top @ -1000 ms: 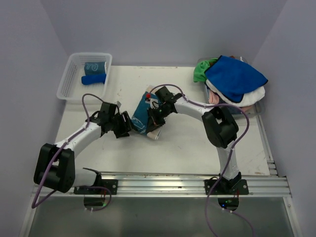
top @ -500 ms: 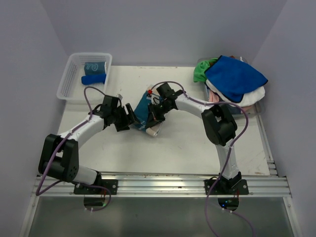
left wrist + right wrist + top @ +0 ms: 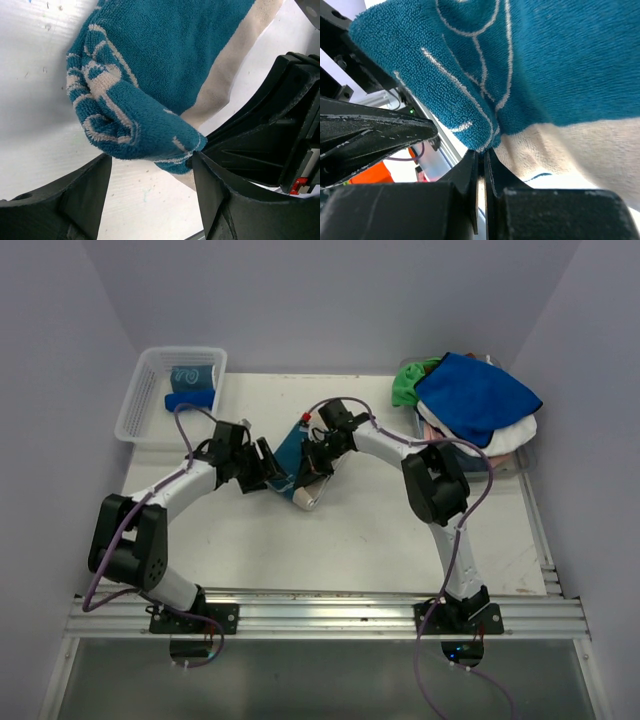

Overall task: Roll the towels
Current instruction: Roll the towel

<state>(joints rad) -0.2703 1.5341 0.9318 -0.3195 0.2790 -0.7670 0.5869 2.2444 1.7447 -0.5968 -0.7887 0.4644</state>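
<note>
The teal and beige towel [image 3: 290, 462] lies part-rolled in the middle of the table, its beige end [image 3: 311, 496] toward me. My right gripper [image 3: 313, 465] is shut on a folded teal edge of it [image 3: 485, 145], and the towel [image 3: 545, 65] hangs over the jaws. My left gripper [image 3: 272, 470] is open at the towel's left side. In the left wrist view the rolled teal end [image 3: 135, 125] sits just past the fingertips and touches the right finger [image 3: 212, 175]. The right gripper's black body [image 3: 270, 130] is close behind.
A clear mesh basket [image 3: 135, 410] at the back left holds a rolled teal towel [image 3: 192, 374] and a rolled blue towel [image 3: 190, 400]. At the back right is a pile with a royal blue towel [image 3: 475, 395] on top, green [image 3: 408, 385], white [image 3: 510, 438] and pink [image 3: 432, 440] below.
Both grippers have moved toward the back of the table. The left gripper came in closer to the towel. The towel's near end has rolled up further.
</note>
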